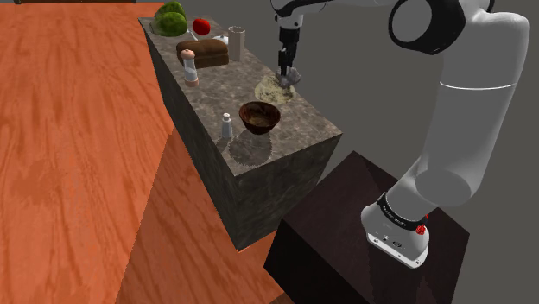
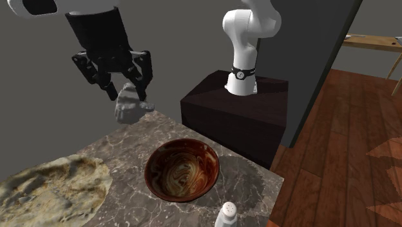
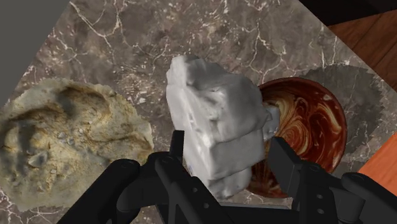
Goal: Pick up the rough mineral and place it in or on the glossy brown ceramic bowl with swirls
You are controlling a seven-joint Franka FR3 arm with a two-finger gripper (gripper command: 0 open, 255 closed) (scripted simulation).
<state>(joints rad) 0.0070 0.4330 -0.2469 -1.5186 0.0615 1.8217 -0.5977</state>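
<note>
I have the gripper [image 2: 126, 89] clamped on the pale grey rock [image 3: 216, 121], held over the marble counter [image 2: 248, 180] by its stand-side edge. The swirled brown bowl [image 2: 181, 171] sits near the counter's short end.

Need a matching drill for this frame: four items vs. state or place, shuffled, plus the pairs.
1 grey mineral
2 brown swirled bowl
3 small shaker
4 tan lumpy patch

A lies flat on the counter
B clasped in the tool
C empty
D upright beside the bowl

Pairs: 1-B, 2-C, 3-D, 4-A
</note>
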